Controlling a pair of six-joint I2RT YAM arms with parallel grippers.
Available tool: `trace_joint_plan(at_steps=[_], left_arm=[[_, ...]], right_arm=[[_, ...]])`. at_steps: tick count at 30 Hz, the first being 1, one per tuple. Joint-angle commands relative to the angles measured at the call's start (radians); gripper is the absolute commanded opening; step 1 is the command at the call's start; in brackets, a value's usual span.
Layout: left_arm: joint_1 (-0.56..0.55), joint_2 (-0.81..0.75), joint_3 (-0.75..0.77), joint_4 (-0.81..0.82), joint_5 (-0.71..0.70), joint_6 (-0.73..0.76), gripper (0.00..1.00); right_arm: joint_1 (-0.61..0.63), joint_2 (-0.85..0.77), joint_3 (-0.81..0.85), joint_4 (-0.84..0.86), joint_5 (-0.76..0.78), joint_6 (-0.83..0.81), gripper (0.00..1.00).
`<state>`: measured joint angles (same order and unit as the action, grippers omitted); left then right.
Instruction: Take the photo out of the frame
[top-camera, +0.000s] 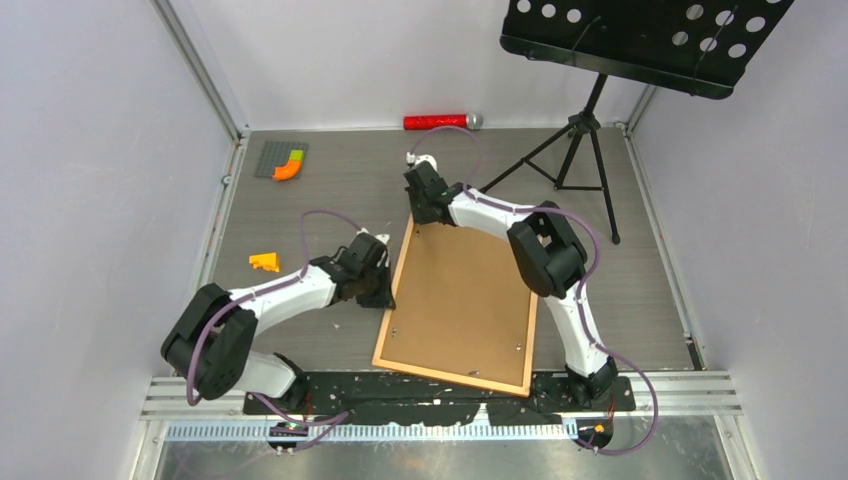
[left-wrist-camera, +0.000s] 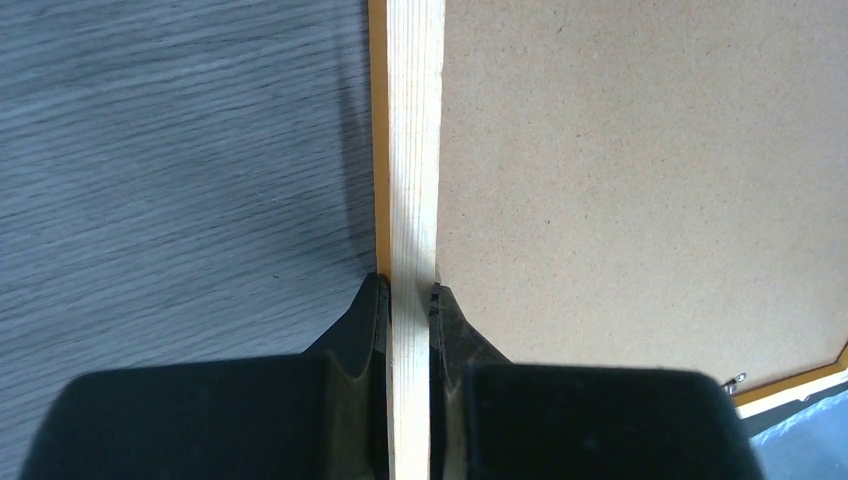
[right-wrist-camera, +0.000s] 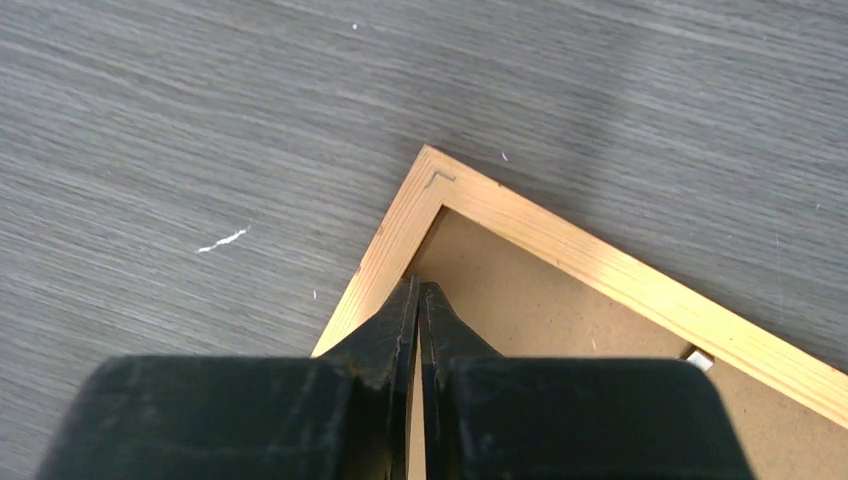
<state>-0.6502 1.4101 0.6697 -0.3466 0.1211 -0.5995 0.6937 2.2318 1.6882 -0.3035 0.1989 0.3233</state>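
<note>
A: Ok, left to right. What's on the table (top-camera: 330, 200)?
B: Grey wood-grain laminate top. Far left there's a grey studded plate (top-camera: 272, 152) with a curved orange brick (top-camera: 288, 171) and a green brick (top-camera: 297, 155) on it. Nearer the arms sits a yellow-orange plastic block (top-camera: 265, 262), loose and well apart from the rest.
A: Left gripper (left-wrist-camera: 408, 292)?
B: Clamped on the frame (top-camera: 450, 377), about midway along its left long rail. One finger is on the orange outer face, the other on the inner side, over the board. Back of the rail is bare pale wood.
A: Frame itself?
B: Flat and face down mid-table, long axis running away from the arm bases, slightly skewed. Thin orange edge, raw wood back, a staple (right-wrist-camera: 438, 178) across the corner joint. A brown fibreboard backing board (top-camera: 465, 300) fills the opening, matte and speckled. Small metal tabs (left-wrist-camera: 735, 381) sit at the rim.
A: Photo?
B: Not visible. The board covers the whole opening.
A: Right gripper (right-wrist-camera: 418, 288)?
B: At the frame's far left corner. Fingers are pinched together with only a hairline between them, tips at the rail's inner edge where it meets the board. Can't tell if anything thin is caught.
A: Further right?
B: A red glitter microphone (top-camera: 440, 122) with a silver head lies by the back wall. A black perforated music stand (top-camera: 640, 40) on a tripod is at the far right.
</note>
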Motion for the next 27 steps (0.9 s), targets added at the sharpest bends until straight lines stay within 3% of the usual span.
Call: trace_joint_plan(at_steps=[1,8,11,14,16,17,18,21,24,27], left_arm=[[-0.04,0.055,-0.084,-0.199,0.104,-0.042,0.0],[-0.054,-0.037,-0.142,-0.232,0.083,-0.125,0.01],[-0.054,-0.151,-0.093,-0.32,0.017,-0.113,0.33],[-0.054,-0.23,0.051,-0.399,-0.078,-0.062,0.62],[-0.055,-0.256,0.142,-0.397,-0.129,-0.019,0.97],[-0.053,-0.26,0.185,-0.389,-0.159,0.009,0.99],[-0.051,-0.257,0.224,-0.382,-0.184,0.039,1.0],[-0.013,-0.209,0.361,-0.364,-0.245,0.136,1.0],[0.054,-0.08,0.485,-0.333,-0.222,0.229,1.0],[0.106,0.076,0.629,-0.364,-0.168,0.303,1.0]], right_arm=[[-0.007,-0.001,-0.059,0.045,-0.024,0.058,0.1],[-0.007,-0.168,-0.146,0.155,-0.066,-0.061,0.4],[-0.007,-0.32,-0.272,0.233,-0.069,-0.113,0.56],[-0.01,-0.468,-0.39,0.332,-0.065,-0.132,0.7],[-0.02,-0.583,-0.478,0.392,-0.062,-0.135,0.81],[-0.026,-0.656,-0.532,0.408,-0.059,-0.121,0.94],[-0.046,-0.69,-0.557,0.444,-0.069,-0.113,0.99],[-0.105,-0.844,-0.675,0.505,-0.165,-0.065,0.96],[-0.216,-0.918,-0.746,0.523,-0.351,-0.009,0.96],[-0.318,-0.96,-0.807,0.482,-0.419,0.062,0.96]])
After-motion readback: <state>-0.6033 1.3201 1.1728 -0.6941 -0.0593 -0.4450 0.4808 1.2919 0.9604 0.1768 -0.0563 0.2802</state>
